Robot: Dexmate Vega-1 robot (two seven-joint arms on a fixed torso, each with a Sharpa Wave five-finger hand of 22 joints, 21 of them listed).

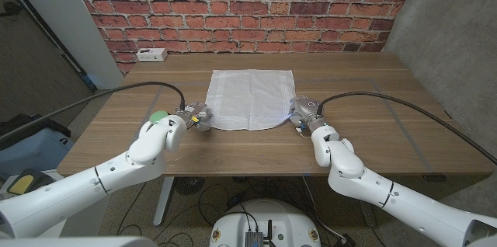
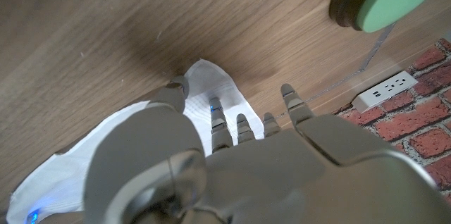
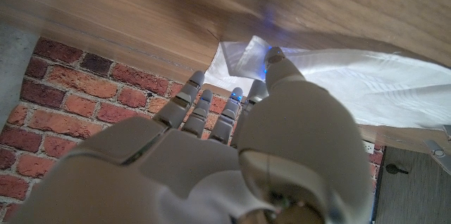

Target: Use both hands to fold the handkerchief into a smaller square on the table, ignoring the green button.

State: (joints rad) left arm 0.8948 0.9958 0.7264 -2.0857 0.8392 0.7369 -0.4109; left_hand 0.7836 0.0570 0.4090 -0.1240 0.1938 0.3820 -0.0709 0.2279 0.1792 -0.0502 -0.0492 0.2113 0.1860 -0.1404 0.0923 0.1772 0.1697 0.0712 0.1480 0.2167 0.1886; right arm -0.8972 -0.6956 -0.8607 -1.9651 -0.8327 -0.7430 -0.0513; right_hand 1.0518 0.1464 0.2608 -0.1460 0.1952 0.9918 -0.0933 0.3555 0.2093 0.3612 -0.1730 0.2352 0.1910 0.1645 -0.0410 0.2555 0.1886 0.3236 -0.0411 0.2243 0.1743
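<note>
I see the white handkerchief [image 1: 250,99] spread on the wooden table [image 1: 373,134], roughly in the middle and slightly toward the far side, with its near edge curving between my two hands. My left hand [image 1: 192,116] sits at the cloth's near-left corner, and my right hand [image 1: 304,115] sits at the near-right corner, so the cloth lies stretched between them and beyond them.

In the left wrist view, the left hand's fingertips [image 2: 220,120] are just above the corner of the handkerchief [image 2: 211,90], thumb on one side and fingers on the other, so I read it as open, not pinching that corner. In the right wrist view, the thumb and the fingers [image 3: 273,65] meet on the crumpled corner of the handkerchief [image 3: 366,86], which lifts a little off the wood there; that hand is gripping the cloth.

The green button [image 1: 159,116] sits on the table just beside the left hand, on its outer side, apart from the cloth. A white power strip [image 1: 151,55] lies at the far-left edge near the brick wall [image 1: 248,6].
</note>
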